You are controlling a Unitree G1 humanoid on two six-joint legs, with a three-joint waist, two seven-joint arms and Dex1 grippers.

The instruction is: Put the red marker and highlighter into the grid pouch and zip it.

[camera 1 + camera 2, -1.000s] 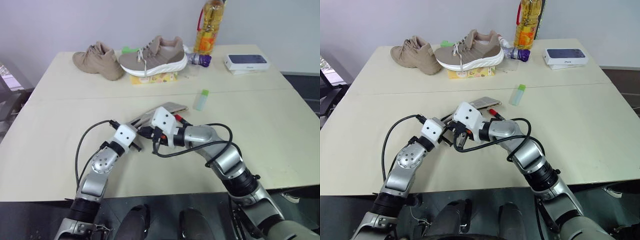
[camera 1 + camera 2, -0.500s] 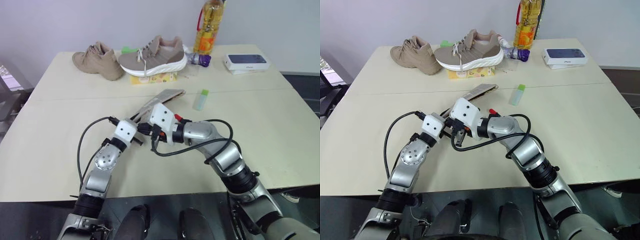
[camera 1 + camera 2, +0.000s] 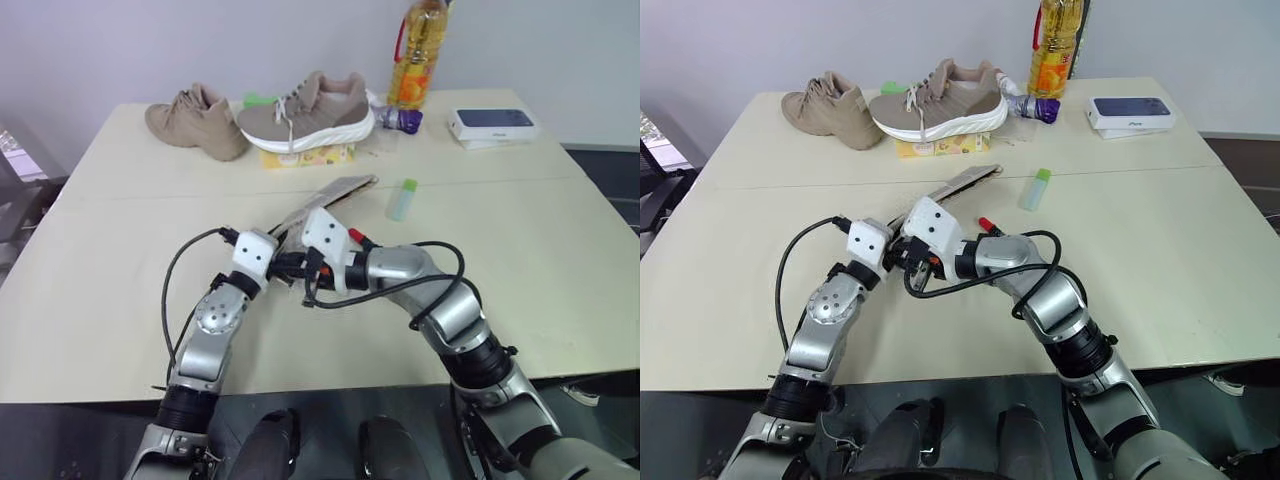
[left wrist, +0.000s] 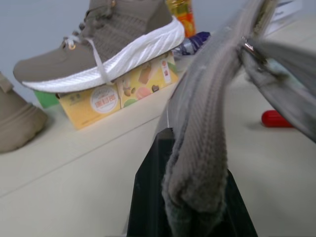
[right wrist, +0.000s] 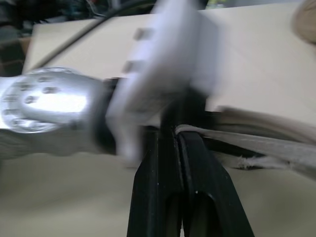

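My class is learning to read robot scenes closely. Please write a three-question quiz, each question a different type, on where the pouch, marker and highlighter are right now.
1. True or false: the highlighter is already inside the grid pouch.
2. Multiple choice: what is the left gripper clamped on? A) the red marker B) an edge of the grid pouch C) a shoe lace
3. Fill in: the red marker lies on the ____, beside the right arm.

Key
1. False: it lies on the table, apart from the pouch.
2. B; the right gripper is shut on the pouch too.
3. table
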